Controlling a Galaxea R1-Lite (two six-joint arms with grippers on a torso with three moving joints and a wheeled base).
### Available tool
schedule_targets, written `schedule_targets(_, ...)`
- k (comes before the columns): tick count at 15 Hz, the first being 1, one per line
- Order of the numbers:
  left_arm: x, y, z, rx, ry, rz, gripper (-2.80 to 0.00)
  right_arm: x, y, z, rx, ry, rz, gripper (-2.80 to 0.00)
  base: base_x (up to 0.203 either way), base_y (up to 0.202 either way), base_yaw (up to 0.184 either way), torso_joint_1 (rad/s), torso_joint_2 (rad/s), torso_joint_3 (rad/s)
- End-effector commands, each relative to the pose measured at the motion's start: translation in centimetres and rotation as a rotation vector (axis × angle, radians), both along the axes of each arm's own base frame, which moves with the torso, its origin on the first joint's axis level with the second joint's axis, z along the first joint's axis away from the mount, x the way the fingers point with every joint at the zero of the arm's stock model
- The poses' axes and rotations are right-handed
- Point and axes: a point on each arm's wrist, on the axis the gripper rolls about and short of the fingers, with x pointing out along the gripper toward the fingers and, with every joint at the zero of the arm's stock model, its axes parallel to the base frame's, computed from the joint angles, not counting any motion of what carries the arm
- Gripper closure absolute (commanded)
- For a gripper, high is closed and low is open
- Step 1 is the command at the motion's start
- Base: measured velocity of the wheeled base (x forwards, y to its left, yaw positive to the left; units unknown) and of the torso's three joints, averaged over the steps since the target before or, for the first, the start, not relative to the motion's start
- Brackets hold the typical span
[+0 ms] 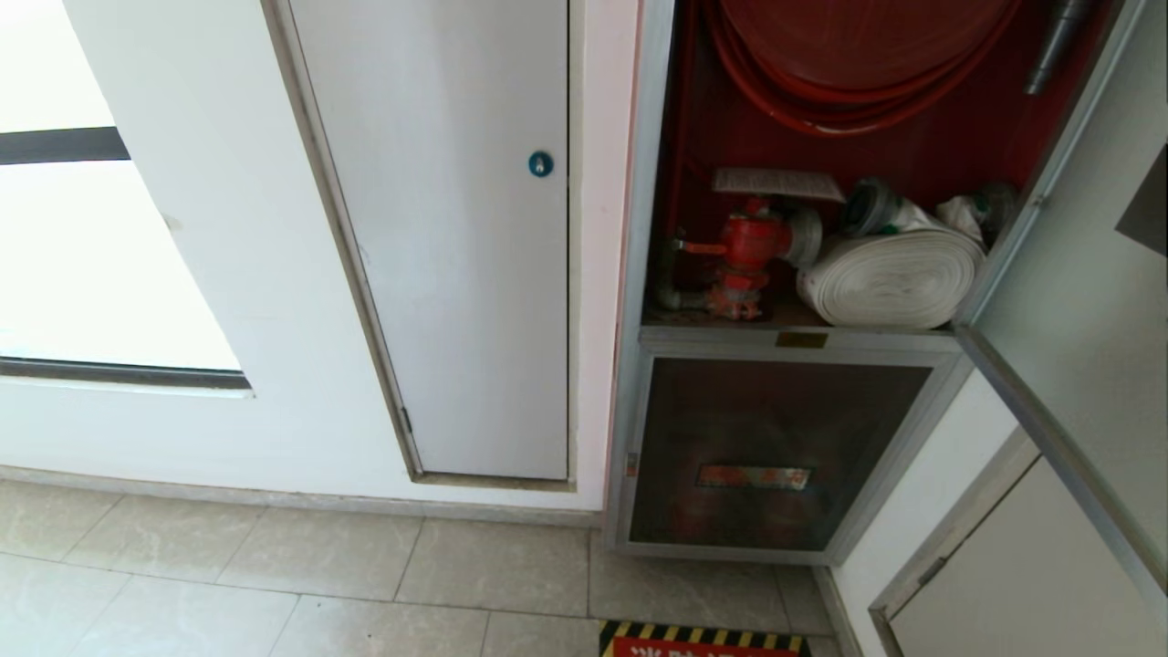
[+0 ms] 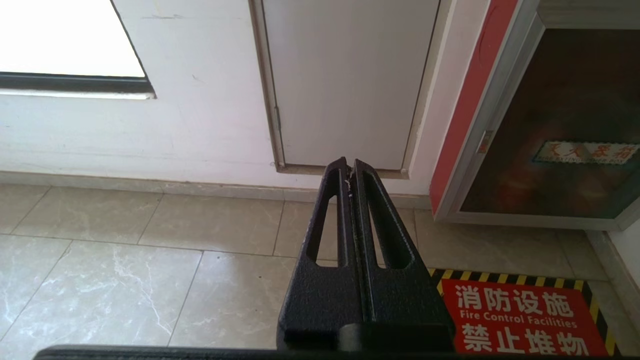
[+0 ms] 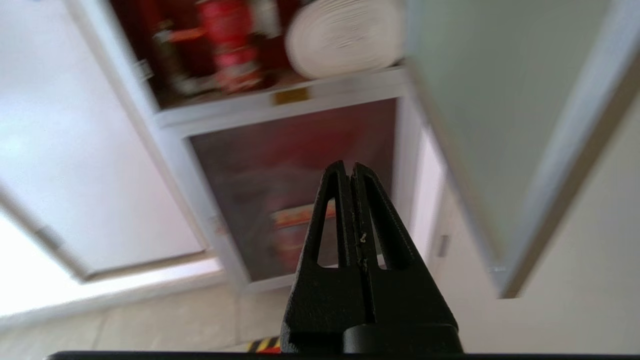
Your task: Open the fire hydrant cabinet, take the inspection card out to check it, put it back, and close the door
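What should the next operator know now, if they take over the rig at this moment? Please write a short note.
Left gripper: shut, empty, low over the floor.
Right gripper: shut, empty, pointed at the lower dark glass panel.
The door stands open on the right of the fire hydrant cabinet.
The inspection card rests above the red valve, beside the white rolled hose.
Done: door open. Left: take out the card, check it, return it, close the door.
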Motion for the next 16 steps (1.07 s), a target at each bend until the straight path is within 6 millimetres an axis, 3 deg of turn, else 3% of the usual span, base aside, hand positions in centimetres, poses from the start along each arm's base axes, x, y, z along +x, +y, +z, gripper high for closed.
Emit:
schedule_targets(1, 0.0, 0.0, 0.0, -0.002, 0.001, 0.000, 0.00, 1.9, -0.2, 2.5, 0.005, 0.062, -0.094, 0.00, 0.000, 0.000, 0.000, 0.000, 0.00, 0.000)
schedule_targets(8, 0.0, 0.0, 0.0, 0.000, 0.001, -0.001, 0.00, 7.3, -1.2, 5.8, -0.011, 0.108, -0.614, 0.00, 0.000, 0.000, 0.000, 0.000, 0.00, 0.000)
schedule_targets(16, 0.0, 0.0, 0.0, 0.000, 0.001, -0.001, 0.00, 7.6, -2.4, 8.2, -0.021, -0.060, -0.857, 0.00, 0.000, 0.000, 0.000, 0.000, 0.00, 0.000)
